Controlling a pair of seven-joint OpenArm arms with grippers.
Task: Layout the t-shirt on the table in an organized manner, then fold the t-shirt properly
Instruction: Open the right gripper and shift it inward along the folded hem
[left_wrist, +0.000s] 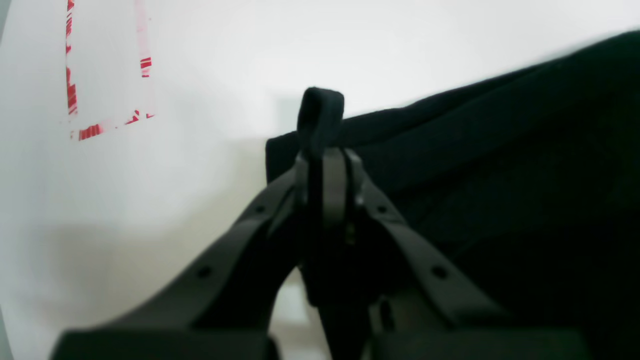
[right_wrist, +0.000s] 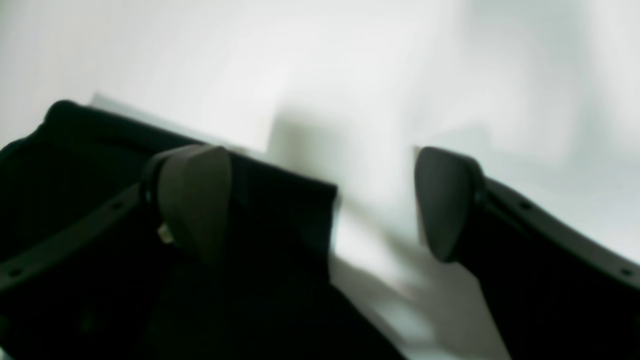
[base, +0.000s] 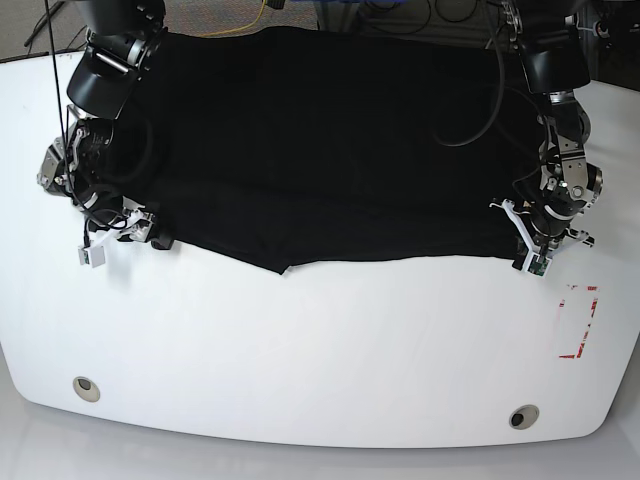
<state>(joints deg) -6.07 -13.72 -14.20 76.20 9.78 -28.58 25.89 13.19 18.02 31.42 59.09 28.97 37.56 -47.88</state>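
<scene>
The black t-shirt (base: 330, 150) is spread flat across the far half of the white worktop (base: 300, 350), its near hem running from side to side. The left tool (left_wrist: 325, 155) is pressed together, and a small fold of the shirt's hem is pinched in it near the red outline mark (base: 578, 322). The right tool (right_wrist: 320, 200) is held spread wide over the shirt's other near corner, one finger above fabric, nothing gripped.
</scene>
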